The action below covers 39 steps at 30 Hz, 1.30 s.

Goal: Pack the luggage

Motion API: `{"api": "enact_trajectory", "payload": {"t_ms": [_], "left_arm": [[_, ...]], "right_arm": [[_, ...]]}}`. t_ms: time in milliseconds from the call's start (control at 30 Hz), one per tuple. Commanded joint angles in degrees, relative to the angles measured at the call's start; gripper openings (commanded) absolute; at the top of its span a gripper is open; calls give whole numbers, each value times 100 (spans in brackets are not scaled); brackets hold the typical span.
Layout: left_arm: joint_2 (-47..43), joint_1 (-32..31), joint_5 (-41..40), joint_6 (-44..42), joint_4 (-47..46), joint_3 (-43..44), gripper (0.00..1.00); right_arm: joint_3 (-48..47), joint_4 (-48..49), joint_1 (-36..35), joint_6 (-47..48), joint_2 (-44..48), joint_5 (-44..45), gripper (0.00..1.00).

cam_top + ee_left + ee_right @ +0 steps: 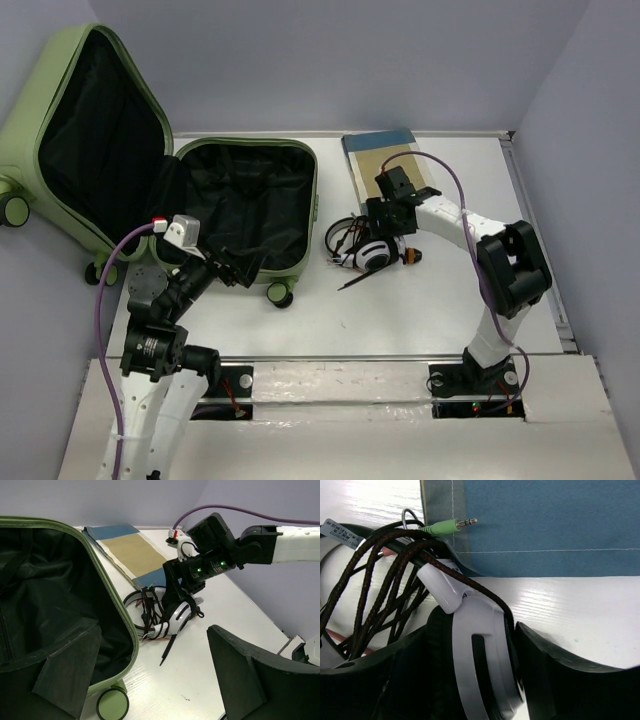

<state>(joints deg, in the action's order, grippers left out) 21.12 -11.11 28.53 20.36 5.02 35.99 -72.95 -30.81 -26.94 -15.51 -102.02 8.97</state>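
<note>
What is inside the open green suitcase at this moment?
Only black fabric lining shows in both halves of the suitcase; no packed item is visible. The left gripper covers the near corner of the flat half, so that part is hidden.

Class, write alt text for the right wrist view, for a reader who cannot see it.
The right gripper straddles a white-and-black headset earcup, one black finger on each side. Dark braided cables bunch at the left, and a green audio plug lies over the edge of a blue cloth on the white table.
</note>
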Motion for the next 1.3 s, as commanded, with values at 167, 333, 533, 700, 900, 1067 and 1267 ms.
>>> {"api": "enact_trajectory", "payload": {"t_ms": [167, 333, 533, 700, 900, 1067, 1267], "left_arm": [[-47, 74, 205, 3, -194, -66, 99], [-21, 92, 231, 12, -203, -66, 99], [-3, 101, 258, 12, -212, -66, 99], [-21, 127, 249, 12, -212, -66, 99], [-65, 171, 65, 29, -159, -39, 99], [-143, 267, -777, 65, 192, 101, 99], [-197, 312, -991, 100, 289, 137, 99]], "right_arm": [[-281, -75, -136, 39, 15, 113, 26], [-475, -57, -136, -84, 445, 149, 16], [-606, -144, -136, -163, 1236, -272, 14], [-800, -312, -136, -224, 1859, -616, 10], [-1494, 92, -539, -567, 1634, -1020, 9], [-2889, 488, -1251, -804, 194, -704, 9], [-5205, 541, -1761, -1033, -1705, -467, 9]]}}
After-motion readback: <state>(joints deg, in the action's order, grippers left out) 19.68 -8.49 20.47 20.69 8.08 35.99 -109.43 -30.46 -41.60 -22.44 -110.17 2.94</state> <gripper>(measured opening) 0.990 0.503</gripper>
